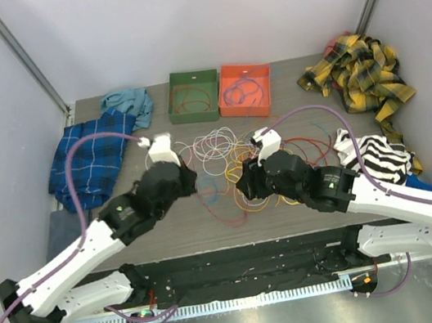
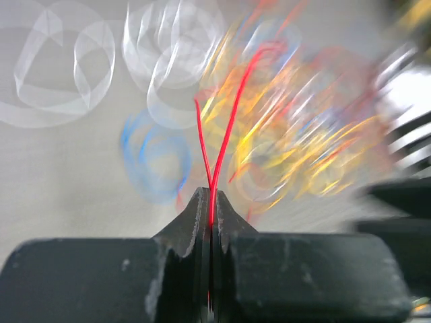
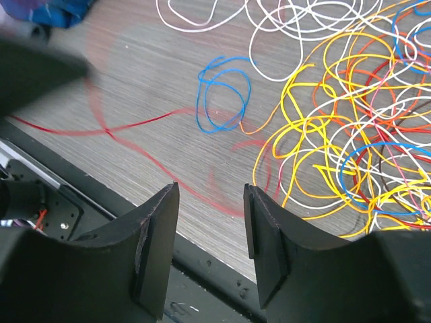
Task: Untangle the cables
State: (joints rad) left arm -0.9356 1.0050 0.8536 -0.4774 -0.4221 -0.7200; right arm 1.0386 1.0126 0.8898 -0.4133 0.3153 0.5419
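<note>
Well, I judge this job barely begun: the cables (image 1: 220,161), a heap of thin looping wires in yellow, orange, red, white and blue, lie knotted together in the middle of the grey wood-grain tabletop (image 1: 187,237), between my two arms. My left tool (image 2: 211,202) has its jaws pressed together on a thin red cable (image 2: 232,114), both strands of the loop rising out of the pinch in a narrow V toward the blurred pile. My right tool (image 3: 211,195) hangs with its jaws apart and nothing between them, high over the tabletop, the yellow tangle (image 3: 337,134) just to one side. A small blue loop (image 3: 222,94) and some white loops (image 3: 283,27) lie at the fringe of the pile, looser than the rest. At the far edge, a square green box (image 1: 193,96) holds an orange-red coil and a square orange box (image 1: 246,90) holds a pale one; I take those for cables already sorted, so nearly everything remains. Around the work lie a blue plaid cloth (image 1: 91,157), a teal cloth (image 1: 127,102), a yellow plaid cloth (image 1: 359,75) and a black-and-white striped cloth (image 1: 377,155). Plain white walls (image 1: 200,15) with metal corner posts (image 1: 20,53) close the cell in.
</note>
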